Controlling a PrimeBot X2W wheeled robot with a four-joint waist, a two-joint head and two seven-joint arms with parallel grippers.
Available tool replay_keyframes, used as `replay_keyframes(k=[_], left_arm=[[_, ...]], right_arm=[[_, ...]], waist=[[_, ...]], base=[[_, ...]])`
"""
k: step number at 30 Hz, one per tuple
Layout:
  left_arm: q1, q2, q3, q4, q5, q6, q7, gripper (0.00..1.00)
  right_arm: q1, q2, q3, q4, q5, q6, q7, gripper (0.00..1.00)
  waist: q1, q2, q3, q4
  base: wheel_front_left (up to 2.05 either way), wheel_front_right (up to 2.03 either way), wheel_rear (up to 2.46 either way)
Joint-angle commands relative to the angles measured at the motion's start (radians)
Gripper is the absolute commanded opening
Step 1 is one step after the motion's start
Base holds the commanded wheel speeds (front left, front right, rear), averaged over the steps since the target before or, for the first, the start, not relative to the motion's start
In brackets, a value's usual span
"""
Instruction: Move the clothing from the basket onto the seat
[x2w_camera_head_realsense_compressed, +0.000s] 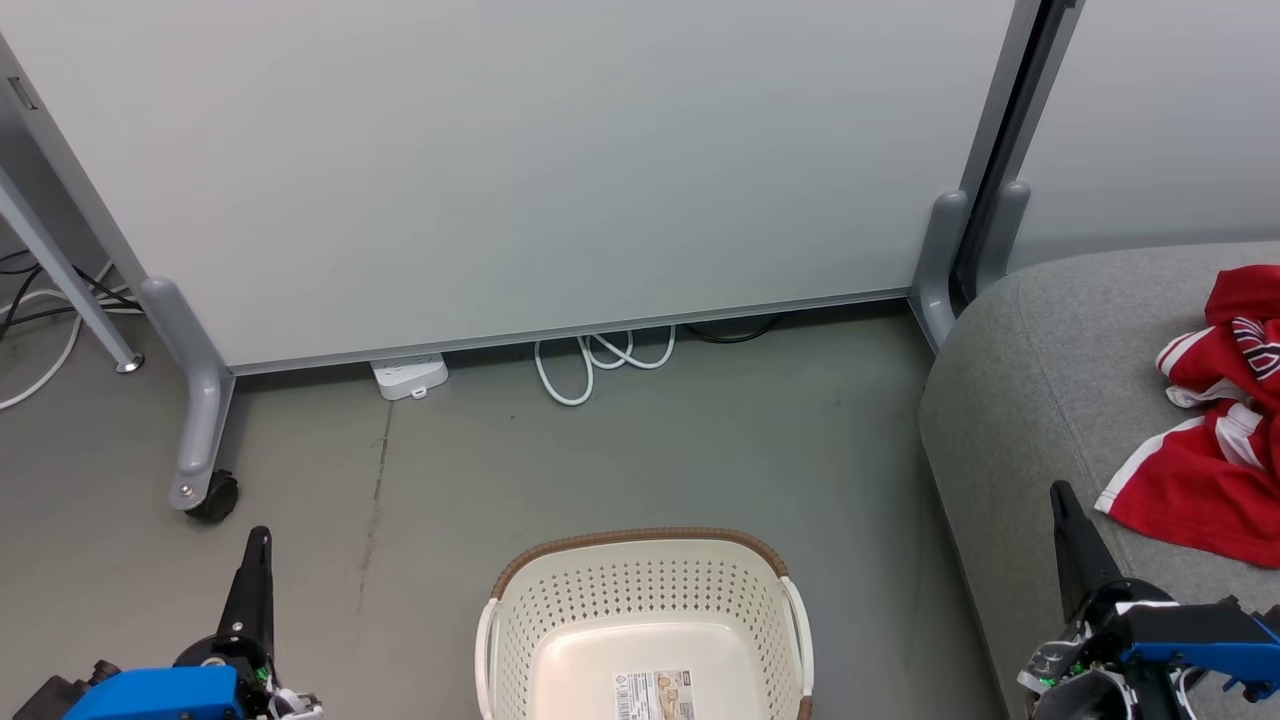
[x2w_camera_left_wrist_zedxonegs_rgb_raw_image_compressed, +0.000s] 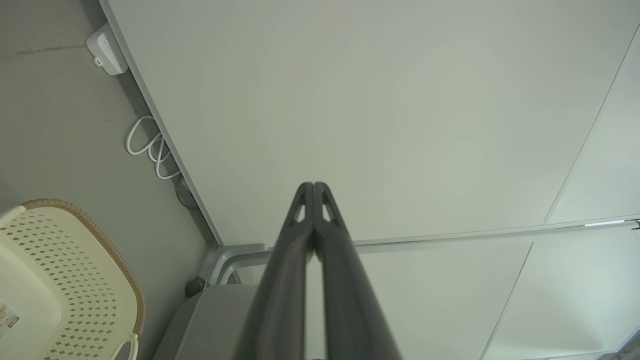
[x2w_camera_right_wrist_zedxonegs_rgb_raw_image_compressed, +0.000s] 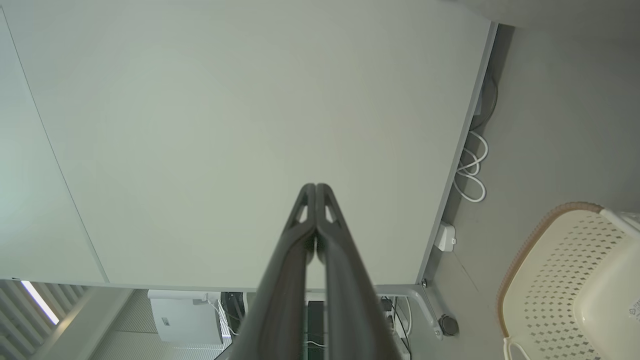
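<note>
The job looks done. The basket (x2w_camera_head_realsense_compressed: 640, 585) at six o'clock shows a bare floor where visible, and the clothing (x2w_camera_head_realsense_compressed: 1210, 470) lies on the seat (x2w_camera_head_realsense_compressed: 1010, 400) at three o'clock. The left pincer (x2w_camera_left_wrist_zedxonegs_rgb_raw_image_compressed: 313, 187) and right pincer (x2w_camera_right_wrist_zedxonegs_rgb_raw_image_compressed: 316, 187) are pressed narrow, holding nothing.

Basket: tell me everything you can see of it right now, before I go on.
The basket is cream-white plastic, its walls pierced with rows of small holes, topped by a brown woven-look rim. A white handle curves down each side. A paper label lies on its smooth inner bottom. It stands upright on the grey floor, left of the sofa and apart from it. What shows of its inside is empty; its near side is cut off by the head view's edge.
</note>
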Motion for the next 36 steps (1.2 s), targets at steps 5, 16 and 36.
replay_keyframes(k=[5,16,36], left_arm=[[-0.018,0.006,0.012,-0.011,-0.045,-0.006,0.013,0.00],[-0.022,0.006,0.017,-0.014,-0.089,-0.007,0.027,0.00],[-0.021,0.006,0.016,-0.014,-0.089,-0.007,0.027,0.00]], right_arm=[[-0.023,0.003,-0.002,0.005,0.055,0.000,0.008,0.00],[-0.029,0.003,-0.002,0.012,0.105,0.000,0.010,0.00],[-0.029,0.003,-0.001,0.012,0.105,0.000,0.010,0.00]], waist=[[0.0000,0.0000,0.002,-0.002],[0.0000,0.0000,0.005,-0.005],[0.0000,0.0000,0.005,-0.005]], base=[[0.00,0.00,0.00],[0.00,0.00,0.00],[0.00,0.00,0.00]])
